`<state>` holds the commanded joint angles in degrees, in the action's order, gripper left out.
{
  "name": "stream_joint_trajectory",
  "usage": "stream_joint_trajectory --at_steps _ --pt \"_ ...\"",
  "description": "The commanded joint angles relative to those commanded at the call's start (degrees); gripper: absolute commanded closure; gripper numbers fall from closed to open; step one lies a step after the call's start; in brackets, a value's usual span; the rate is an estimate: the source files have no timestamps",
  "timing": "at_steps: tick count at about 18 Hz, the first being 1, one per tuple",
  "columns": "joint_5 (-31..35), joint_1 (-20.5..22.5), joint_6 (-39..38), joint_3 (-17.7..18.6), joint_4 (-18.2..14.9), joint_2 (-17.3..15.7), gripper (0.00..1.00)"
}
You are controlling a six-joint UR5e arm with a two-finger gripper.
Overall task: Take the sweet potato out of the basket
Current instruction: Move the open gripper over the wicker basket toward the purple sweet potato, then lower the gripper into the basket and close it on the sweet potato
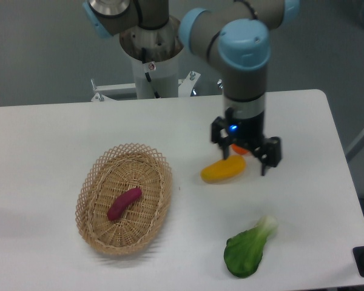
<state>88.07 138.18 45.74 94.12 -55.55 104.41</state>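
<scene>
Gripper point(245, 156) spread wide, nothing between its two black fingers point(272, 159), hanging over the right-centre of the table. Small blue light glowing on its body. Above it, a grey wrist with a light-blue cap, part of the UR5e arm point(242, 54) that bends back to a pale cylindrical base pedestal point(153, 60) behind the table's far edge.

Directly under and in front of the gripper: one plump yellow-orange vegetable point(223, 170), lying on its side on the table below the left finger as seen from here; contact cannot be told. Just behind it, one round orange fruit point(240, 149), mostly hidden by the gripper, only a sliver showing.

Nearer the front edge, to the right: one green leafy vegetable point(249, 248) with a pale stem end, flat on the table, well apart from the gripper.

Far to the left: one oval tan wicker basket point(92, 200) with an open lattice rim. Inside it, one sweet potato point(124, 203), slim and magenta-purple, lying diagonally near the middle of the basket floor, well apart from the gripper and untouched.

Count: one basket, one sweet potato, one yellow-orange vegetable, one orange fruit, one leafy green.

White table point(42, 139), matte, with rounded corners. Grey wall point(42, 48) behind. A dark object at the lower right edge, too cropped to identify.
</scene>
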Motion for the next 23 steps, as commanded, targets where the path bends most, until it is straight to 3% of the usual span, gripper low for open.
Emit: stream_joint_trajectory --at_steps 4,7,12,17,23 --pt "0.09 -6.33 -7.41 1.23 1.5 1.76 0.0" --pt "0.09 -10.46 -7.42 2.37 1.68 3.78 0.0" --pt "0.0 -15.21 -6.01 4.05 5.45 8.08 0.0" --pt "0.0 -17.85 -3.38 5.01 8.88 10.73 0.0" --pt "0.17 -19.0 -3.55 6.95 9.15 11.87 0.0"
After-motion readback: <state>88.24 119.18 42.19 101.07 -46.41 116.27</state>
